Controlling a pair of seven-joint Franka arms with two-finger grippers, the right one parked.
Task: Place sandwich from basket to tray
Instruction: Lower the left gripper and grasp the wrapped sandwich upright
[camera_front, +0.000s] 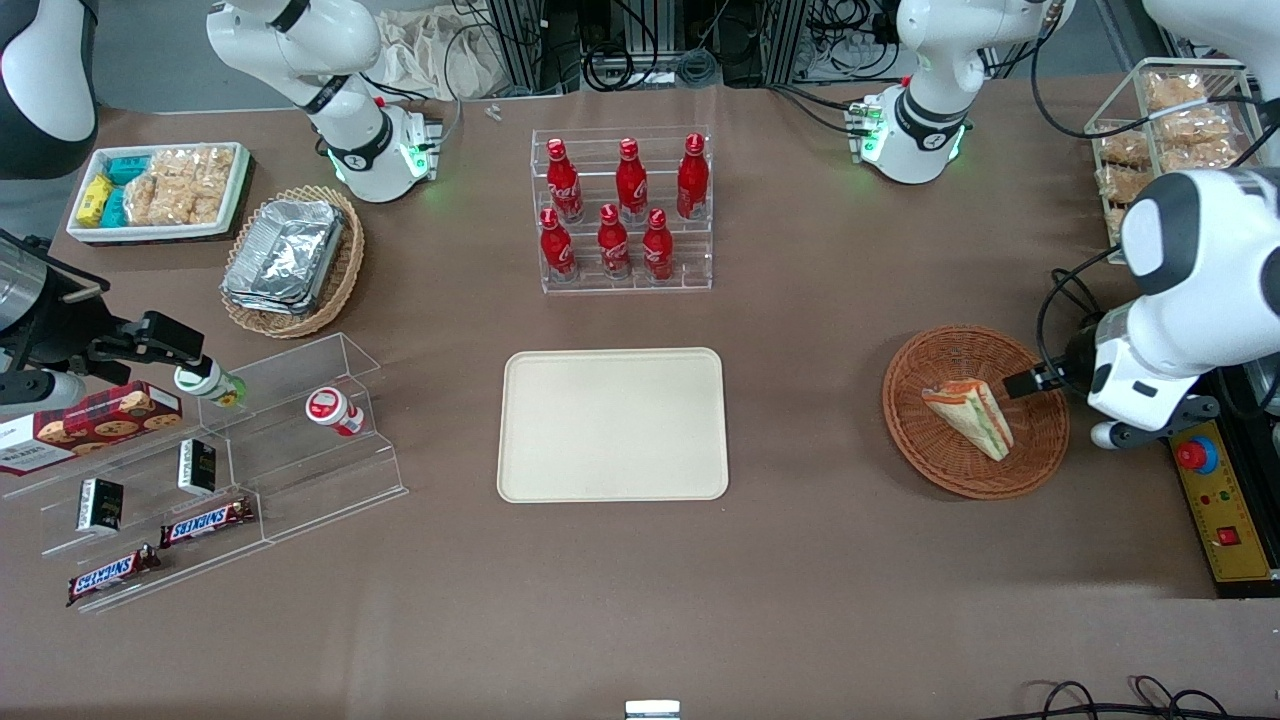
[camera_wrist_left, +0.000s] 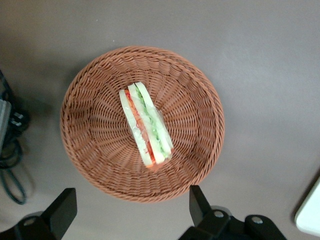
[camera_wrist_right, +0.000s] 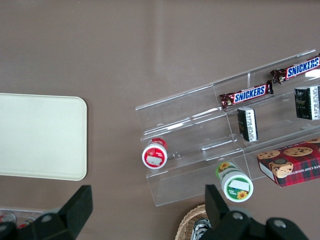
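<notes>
The sandwich (camera_front: 970, 415) (camera_wrist_left: 146, 125), a white-bread wedge with orange and green layers, lies in the middle of the round reddish-brown wicker basket (camera_front: 920, 450) (camera_wrist_left: 100, 165). My gripper (camera_front: 1040, 380) (camera_wrist_left: 131, 206) hovers over the basket's rim on the side toward the working arm's end of the table. It is open wide, and nothing is between its black fingers (camera_wrist_left: 62, 210). The cream-beige tray (camera_front: 613, 424) (camera_wrist_left: 310, 215) lies flat and bare at the table's middle, a gap of brown tabletop away from the basket.
A clear rack of red bottles (camera_front: 622, 210) stands farther from the front camera than the tray. A control box with a red button (camera_front: 1215, 500) sits beside the basket. Toward the parked arm's end are a foil-filled wicker basket (camera_front: 292, 260) and an acrylic snack shelf (camera_front: 200, 470).
</notes>
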